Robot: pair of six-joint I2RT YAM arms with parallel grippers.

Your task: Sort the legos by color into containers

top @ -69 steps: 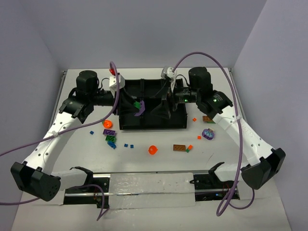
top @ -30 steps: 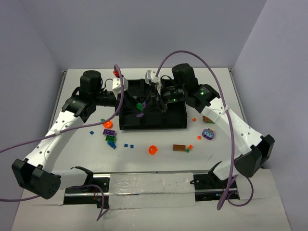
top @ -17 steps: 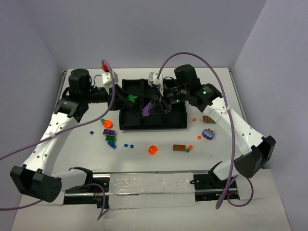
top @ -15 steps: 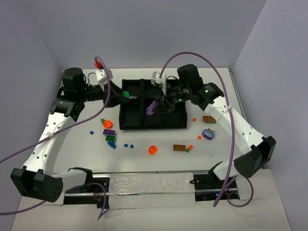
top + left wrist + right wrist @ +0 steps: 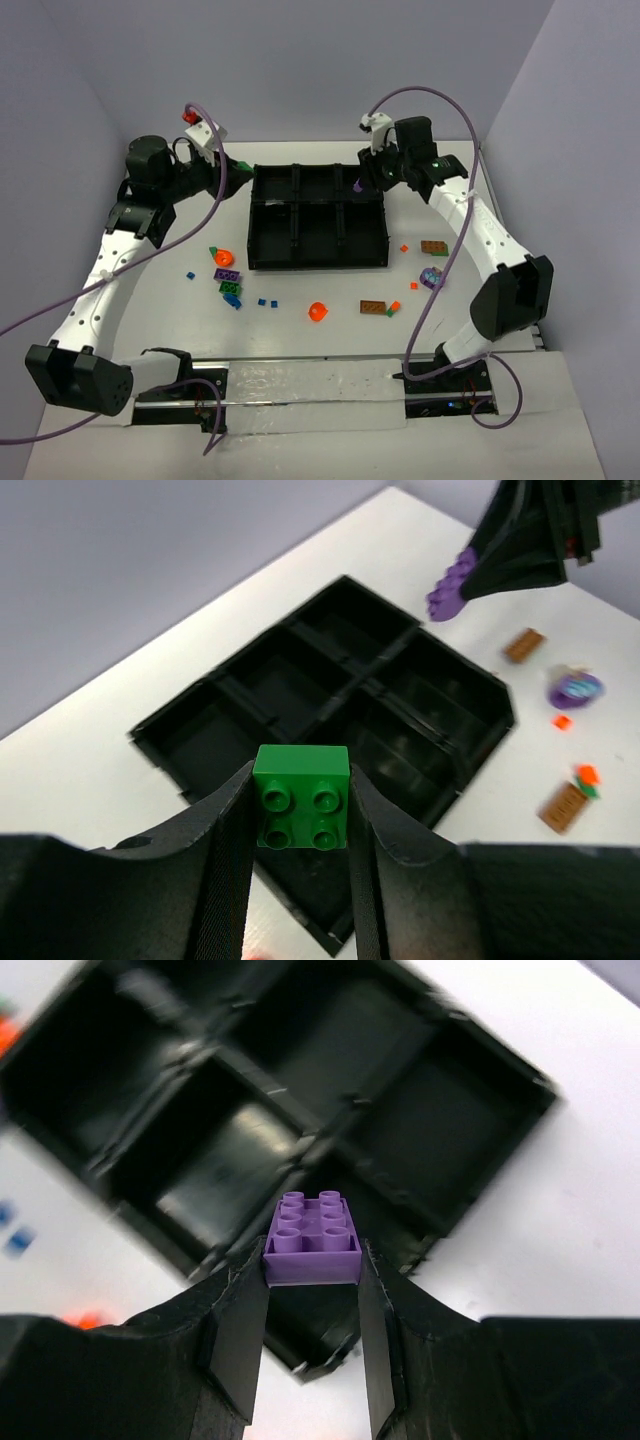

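Observation:
The black tray [image 5: 318, 266] of six containers stands mid-table, and all compartments look bare. My left gripper [image 5: 238, 167] hovers off the tray's back left corner, shut on a green four-stud lego [image 5: 301, 795] that sits square between its fingers. My right gripper [image 5: 360, 184] hangs above the tray's back right corner, shut on a purple lego [image 5: 313, 1242] with studs up. Under it the right wrist view shows the tray's dividers [image 5: 300, 1155]. Loose legos lie in front of the tray: an orange round piece [image 5: 318, 312], a brown plate [image 5: 374, 307], a purple plate [image 5: 227, 273] and a green brick [image 5: 231, 288].
Right of the tray lie a brown plate [image 5: 434, 247], a purple round piece [image 5: 432, 278] and a small orange bit [image 5: 403, 247]. Tiny blue bits [image 5: 262, 301] and an orange piece [image 5: 224, 258] sit at the front left. Purple cables loop over both arms.
Both grippers have pulled away from over the tray's middle, the left one back and left, the right one back and right. Each still carries its brick.

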